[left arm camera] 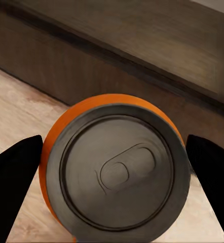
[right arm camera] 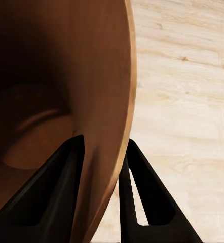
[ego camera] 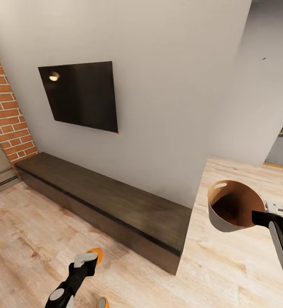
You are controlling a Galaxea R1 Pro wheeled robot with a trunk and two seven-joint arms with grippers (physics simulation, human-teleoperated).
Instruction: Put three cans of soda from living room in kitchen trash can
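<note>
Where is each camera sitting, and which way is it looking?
Head view: up on the robot's head, looking forward and down at the TV, low cabinet and wood floor; both arms show, the left gripper at a can, the right gripper holding the bin.
Left wrist view: on the left arm, looking along its fingers at the can's top.
Right wrist view: on the right arm, looking along its fingers pinching the bin's wall.
Shared: the head view shares the can with the left wrist, the bin with the right.
</note>
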